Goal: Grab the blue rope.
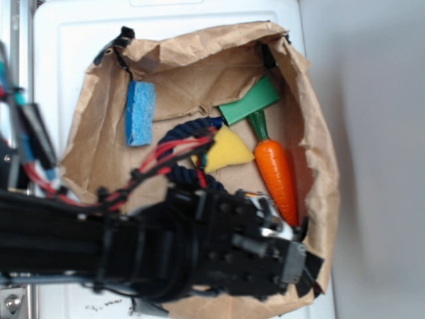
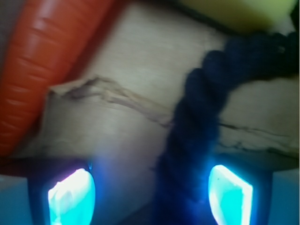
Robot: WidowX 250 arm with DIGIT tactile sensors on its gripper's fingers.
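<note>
The blue rope (image 2: 197, 117) is a thick dark navy twisted cord lying on brown paper. In the wrist view it curves down from the upper right and passes between my fingers, closer to the right one. My gripper (image 2: 150, 190) is open, and both fingertips (image 2: 71, 197) glow cyan on either side of the rope. A wide gap remains on the left side. In the exterior view only parts of the rope (image 1: 189, 129) show beside the yellow sponge. My black arm (image 1: 199, 252) and gripper hide the rest of the rope.
An orange toy carrot (image 1: 275, 173) lies right of the rope, also at the wrist view's left as the carrot (image 2: 42, 61). A yellow sponge (image 1: 226, 149), a green block (image 1: 249, 101) and a light blue sponge (image 1: 140, 113) share the crumpled paper bag (image 1: 99, 153). Red cables (image 1: 159, 163) cross the rope.
</note>
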